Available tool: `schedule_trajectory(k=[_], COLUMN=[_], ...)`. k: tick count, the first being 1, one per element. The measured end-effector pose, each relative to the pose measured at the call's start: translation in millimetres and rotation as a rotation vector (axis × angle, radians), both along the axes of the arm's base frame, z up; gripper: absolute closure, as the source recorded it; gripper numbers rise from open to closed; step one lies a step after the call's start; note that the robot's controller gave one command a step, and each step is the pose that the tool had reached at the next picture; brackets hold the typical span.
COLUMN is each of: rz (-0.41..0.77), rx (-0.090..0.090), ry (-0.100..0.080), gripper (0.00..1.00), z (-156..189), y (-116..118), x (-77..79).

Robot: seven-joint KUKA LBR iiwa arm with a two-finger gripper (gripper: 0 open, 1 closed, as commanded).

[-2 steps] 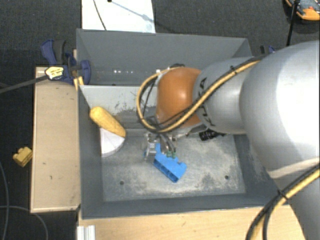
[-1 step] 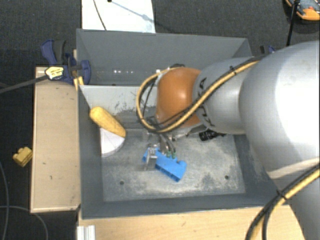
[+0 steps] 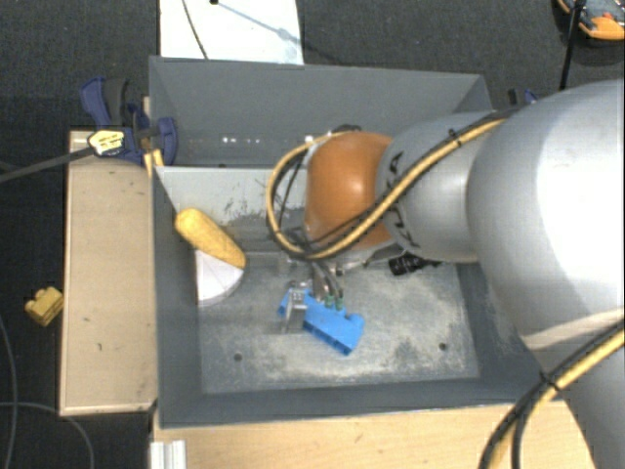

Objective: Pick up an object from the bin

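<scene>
My gripper [image 3: 322, 286] hangs below the orange cover over the middle of the bin floor. Directly under it lies a blue toothed block [image 3: 337, 328], tilted, with its upper left end at the gripper's tip. The blue just left of the tip is the same block's left end, seen past the gripper finger. I cannot tell whether the gripper touches the block.
A yellow corn-cob-shaped thing [image 3: 210, 238] lies at the bin's left, partly over a white round piece [image 3: 217, 279]. The arm and its orange cover with cables hide the bin's right and back parts.
</scene>
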State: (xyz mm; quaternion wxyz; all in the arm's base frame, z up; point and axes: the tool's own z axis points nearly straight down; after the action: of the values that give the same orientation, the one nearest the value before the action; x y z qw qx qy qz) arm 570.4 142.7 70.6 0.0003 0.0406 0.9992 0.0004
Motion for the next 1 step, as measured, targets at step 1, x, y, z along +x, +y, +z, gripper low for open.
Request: schedule_trajectory(k=[1], rz=[-0.024], rx=[0.002], ry=[-0.002], gripper=[0.00], z=[0.0], y=[-27.9], x=[-18.9])
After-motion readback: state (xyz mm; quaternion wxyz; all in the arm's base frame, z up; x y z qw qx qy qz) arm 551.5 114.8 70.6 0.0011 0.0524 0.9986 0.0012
